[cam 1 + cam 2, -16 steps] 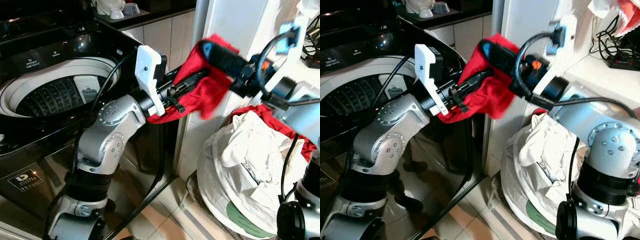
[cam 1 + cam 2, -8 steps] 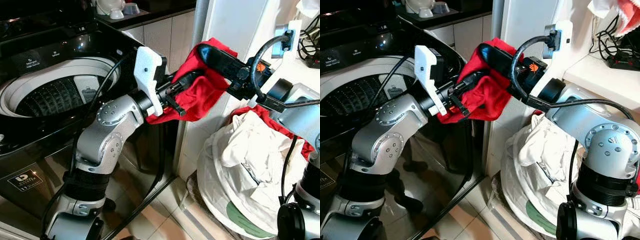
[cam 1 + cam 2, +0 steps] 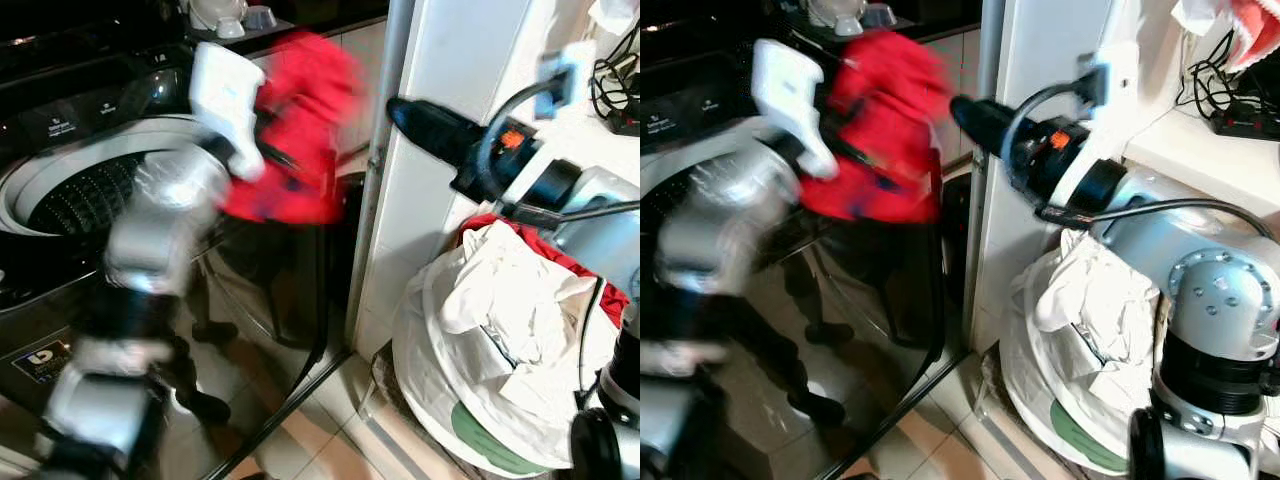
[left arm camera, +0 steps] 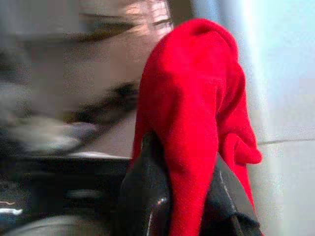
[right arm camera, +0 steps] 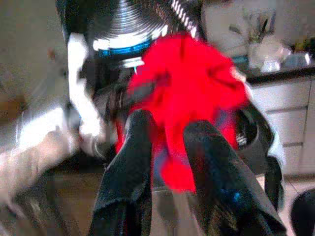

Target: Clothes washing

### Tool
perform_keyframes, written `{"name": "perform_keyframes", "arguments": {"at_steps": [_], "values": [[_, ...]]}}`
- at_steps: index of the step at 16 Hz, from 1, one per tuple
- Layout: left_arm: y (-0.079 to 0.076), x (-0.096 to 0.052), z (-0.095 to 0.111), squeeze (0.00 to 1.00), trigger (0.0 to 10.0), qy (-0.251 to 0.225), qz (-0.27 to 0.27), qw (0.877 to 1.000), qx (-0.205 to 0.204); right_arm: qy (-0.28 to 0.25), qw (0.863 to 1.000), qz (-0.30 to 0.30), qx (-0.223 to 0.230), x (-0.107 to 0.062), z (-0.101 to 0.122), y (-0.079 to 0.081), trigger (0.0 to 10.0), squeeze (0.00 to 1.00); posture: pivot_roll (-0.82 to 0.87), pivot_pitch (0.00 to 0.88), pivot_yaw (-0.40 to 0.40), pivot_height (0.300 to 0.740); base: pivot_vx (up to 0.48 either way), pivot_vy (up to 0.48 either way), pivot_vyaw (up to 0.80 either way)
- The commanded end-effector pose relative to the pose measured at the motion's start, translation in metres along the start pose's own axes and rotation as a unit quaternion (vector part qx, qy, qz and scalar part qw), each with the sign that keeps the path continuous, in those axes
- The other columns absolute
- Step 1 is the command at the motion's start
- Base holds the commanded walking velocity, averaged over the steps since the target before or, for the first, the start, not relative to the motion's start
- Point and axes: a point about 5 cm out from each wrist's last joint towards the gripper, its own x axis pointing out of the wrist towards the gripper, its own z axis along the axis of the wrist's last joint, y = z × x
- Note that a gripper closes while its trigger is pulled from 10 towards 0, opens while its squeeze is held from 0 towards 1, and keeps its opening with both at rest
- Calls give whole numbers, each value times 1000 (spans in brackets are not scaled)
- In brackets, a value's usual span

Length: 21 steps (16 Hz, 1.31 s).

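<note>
Red garment on my left gripper, up over the washer

My left gripper [image 4: 189,196] has its two black fingers clamped on the red garment [image 3: 295,125], which drapes over them; the arm is motion-blurred, and the cloth hangs at about 12 o'clock in the head view, above the near right corner of the black top-load washing machine [image 3: 60,110]. The open drum [image 3: 85,195] sits at 9 o'clock. White writing on the control panel is too small for me to read, and a white logo sticker [image 3: 40,358] on the front panel at 8 o'clock is too blurred to make out. My right gripper [image 5: 165,147], at 2 o'clock, has its fingers apart, holding nothing, clear of the cloth. At 4 o'clock the laundry basket [image 3: 440,400] holds white clothes [image 3: 505,300] over more red fabric [image 3: 520,222]
</note>
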Motion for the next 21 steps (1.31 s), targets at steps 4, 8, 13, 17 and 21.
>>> {"name": "perform_keyframes", "arguments": {"at_steps": [4, 8, 13, 17, 21], "values": [[66, 15, -12, 0, 10000, 133, 70, 965, 214, 44, 996, 79, -13, 25, -22, 36, 10000, 0, -58, 0, 20, 740, 0, 0, 0], [65, 12, -48, 1000, 10000, 244, 21, 948, 205, 89, 992, 81, -41, 37, -40, 45, 10000, 0, -73, 0, 39, 740, 0, 0, 0], [65, 4, -68, 1000, 10000, 322, -15, 926, 199, 90, 993, 65, -50, 37, -42, 41, 10000, 0, -78, 0, 45, 740, 0, 0, 0], [68, 1, -70, 1000, 10000, 336, -30, 922, 192, 92, 993, 45, -51, 36, -42, 33, 10000, 0, -78, 0, 45, 740, 0, 0, 0], [53, 20, -45, 0, 10000, 228, -46, 968, 96, 97, 973, -196, -72, 26, -44, -31, 10000, 0, -78, 0, 47, 740, 0, 0, 0]]}}
